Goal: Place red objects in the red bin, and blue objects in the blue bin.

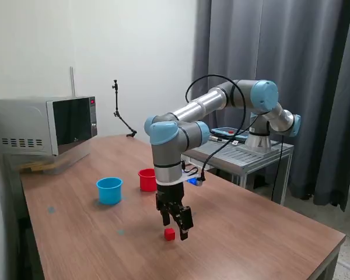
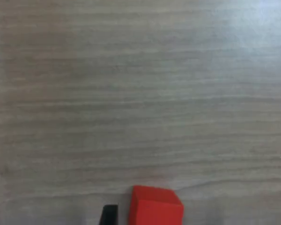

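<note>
One small red cube point(image 1: 170, 234) lies on the wooden table near its front. My gripper point(image 1: 175, 228) is open and points down, its fingers straddling the cube just above the tabletop. In the wrist view the red cube point(image 2: 155, 206) sits between the fingers, close to one dark fingertip point(image 2: 108, 216), and the gripper point(image 2: 197, 219) holds nothing. The red cup point(image 1: 147, 179) and the light blue cup point(image 1: 109, 190) stand side by side behind the arm, toward the exterior view's left. I see no second red cube and no blue cubes.
A microwave point(image 1: 44, 125) stands at the table's back on the exterior view's left. A thin black stand point(image 1: 119, 111) is at the back edge. The arm's base sits on a metal side table point(image 1: 245, 153) on the right, before grey curtains.
</note>
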### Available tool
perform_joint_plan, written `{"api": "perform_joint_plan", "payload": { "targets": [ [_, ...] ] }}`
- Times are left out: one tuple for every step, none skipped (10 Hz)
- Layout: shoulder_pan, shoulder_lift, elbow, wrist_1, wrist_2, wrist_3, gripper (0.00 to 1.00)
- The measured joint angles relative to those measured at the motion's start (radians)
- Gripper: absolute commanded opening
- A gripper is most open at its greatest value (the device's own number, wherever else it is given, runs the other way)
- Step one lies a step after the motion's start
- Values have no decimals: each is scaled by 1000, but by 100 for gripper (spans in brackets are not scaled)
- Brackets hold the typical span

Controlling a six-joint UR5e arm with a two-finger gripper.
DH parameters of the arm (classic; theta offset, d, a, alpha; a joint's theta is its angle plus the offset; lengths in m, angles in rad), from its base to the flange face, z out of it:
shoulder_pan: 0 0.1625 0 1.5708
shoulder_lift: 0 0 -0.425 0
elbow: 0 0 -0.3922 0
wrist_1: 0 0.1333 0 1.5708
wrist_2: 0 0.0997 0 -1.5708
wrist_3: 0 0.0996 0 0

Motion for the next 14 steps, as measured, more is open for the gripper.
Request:
{"api": "perform_joint_plan", "payload": {
  "targets": [
    [2,1,2,-8,-2,2,100],
    [4,2,5,-13,-4,5,100],
    [7,3,7,-15,-7,7,100],
    [11,3,10,-24,-16,19,100],
    [15,3,14,-40,-30,36,100],
    [17,4,18,-55,-42,50,100],
    [19,4,20,-64,-51,58,100],
    [19,4,22,-69,-61,66,100],
    [19,4,24,-72,-70,74,100],
    [20,4,28,-73,-78,80,100],
    [20,4,33,-73,-86,85,100],
    [20,4,38,-73,-92,87,100],
    [20,3,43,-73,-95,91,100],
    [20,2,48,-75,-97,98,100]
  ]
}}
